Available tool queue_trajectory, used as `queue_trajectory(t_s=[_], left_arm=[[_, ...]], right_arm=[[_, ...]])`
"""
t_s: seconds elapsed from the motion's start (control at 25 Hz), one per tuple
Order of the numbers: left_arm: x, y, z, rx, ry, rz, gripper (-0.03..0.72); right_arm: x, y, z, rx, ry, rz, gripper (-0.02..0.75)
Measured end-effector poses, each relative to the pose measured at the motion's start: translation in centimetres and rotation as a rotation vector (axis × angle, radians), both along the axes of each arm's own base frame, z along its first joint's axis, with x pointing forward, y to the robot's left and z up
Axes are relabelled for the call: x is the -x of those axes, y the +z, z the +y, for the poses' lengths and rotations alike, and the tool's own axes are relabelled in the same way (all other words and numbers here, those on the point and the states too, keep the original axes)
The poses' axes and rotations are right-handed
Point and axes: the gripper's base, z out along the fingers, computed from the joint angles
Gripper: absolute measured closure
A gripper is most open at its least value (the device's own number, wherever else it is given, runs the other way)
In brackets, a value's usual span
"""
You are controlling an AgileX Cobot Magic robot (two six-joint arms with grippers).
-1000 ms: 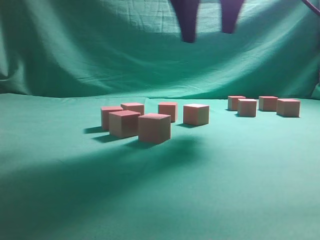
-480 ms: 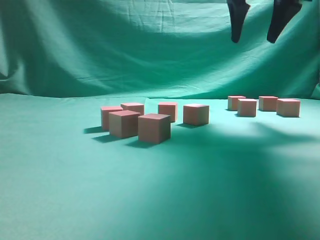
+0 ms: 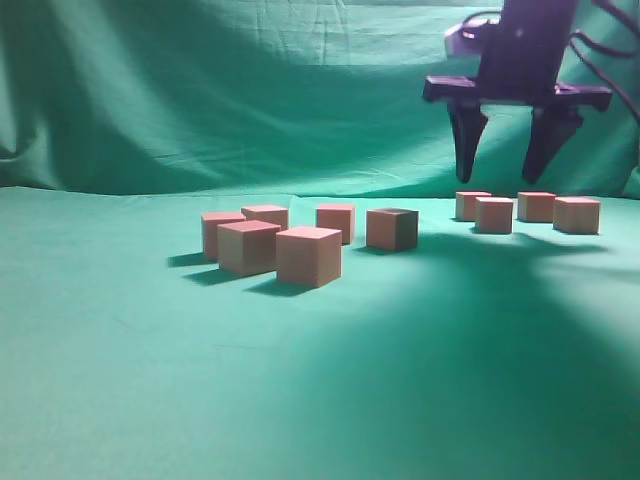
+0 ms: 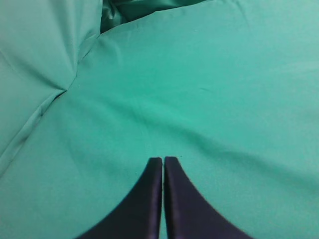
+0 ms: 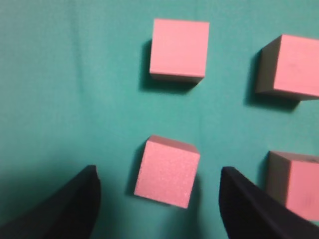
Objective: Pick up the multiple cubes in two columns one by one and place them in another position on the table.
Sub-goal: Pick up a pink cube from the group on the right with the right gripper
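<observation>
In the exterior view the right pincer (image 3: 513,150) hangs in the upper right of the frame, its two dark fingers spread wide and pointing down, with nothing between them. It is above a group of four cubes (image 3: 528,212) that sit in the right part of the frame, toward the back of the green counter (image 3: 320,380). The fingertips are clear of the blocks.

Six more cubes (image 3: 308,255) stand left of centre: four bunched close together at the left, the nearest of them at the front, then one behind and to the right, and one (image 3: 391,228) further right lying in shadow. Behind everything hangs a wrinkled green cloth (image 3: 250,90).

The right wrist view looks straight down on four pink cubes. One (image 5: 166,171) lies at lower centre, turned slightly askew, in the gap between the two spread fingers (image 5: 65,209) at the bottom corners, touching neither. Another (image 5: 180,48) sits above it near the top edge, and two more are cut off at the right edge.

In the left wrist view the left pincer (image 4: 163,164) is at bottom centre with its fingers pressed together, only a thin slit between them, gripping nothing. Below it is bare green cloth (image 4: 209,89), with folds in the upper left.
</observation>
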Motion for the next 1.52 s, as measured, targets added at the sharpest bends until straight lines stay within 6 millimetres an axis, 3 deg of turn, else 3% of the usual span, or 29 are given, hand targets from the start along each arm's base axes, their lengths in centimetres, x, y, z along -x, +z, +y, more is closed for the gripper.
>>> queue_trajectory(t_s=[0.24,0.36,0.44,0.56,0.72,0.84,1.04,1.16,1.32,1.52], left_arm=[[0.0,0.0,0.0,0.000,0.000,0.000,0.688],[0.0,0.0,0.0,0.000,0.000,0.000,0.688],[0.0,0.0,0.0,0.000,0.000,0.000,0.688],[0.0,0.0,0.0,0.000,0.000,0.000,0.688],[0.0,0.0,0.0,0.000,0.000,0.000,0.688],[0.0,0.0,0.0,0.000,0.000,0.000,0.688],[0.0,0.0,0.0,0.000,0.000,0.000,0.688],[0.0,0.0,0.0,0.000,0.000,0.000,0.688],[0.0,0.0,0.0,0.000,0.000,0.000,0.688],[0.0,0.0,0.0,0.000,0.000,0.000,0.688]], right_arm=[[-0.7,-2.0,0.2,-0.002,-0.002,-0.003,0.242],[-0.8,-2.3,0.2,-0.002,-0.002,-0.002,0.358],[-0.8,-2.5,0.2,-0.001,-0.002,0.002,0.476],[-0.8,-2.4,0.2,0.000,-0.002,0.008,0.484],[-0.7,-1.2,0.2,0.010,0.004,0.053,0.484],[-0.1,1.6,0.1,0.013,0.021,0.049,0.484],[2.9,8.5,-0.7,0.010,0.052,-0.005,0.484],[5.4,11.0,-1.3,0.001,0.064,-0.038,0.484],[9.4,11.8,-2.0,-0.029,0.095,-0.043,0.484],[14.3,10.3,-2.1,-0.104,0.217,-0.034,0.484]])
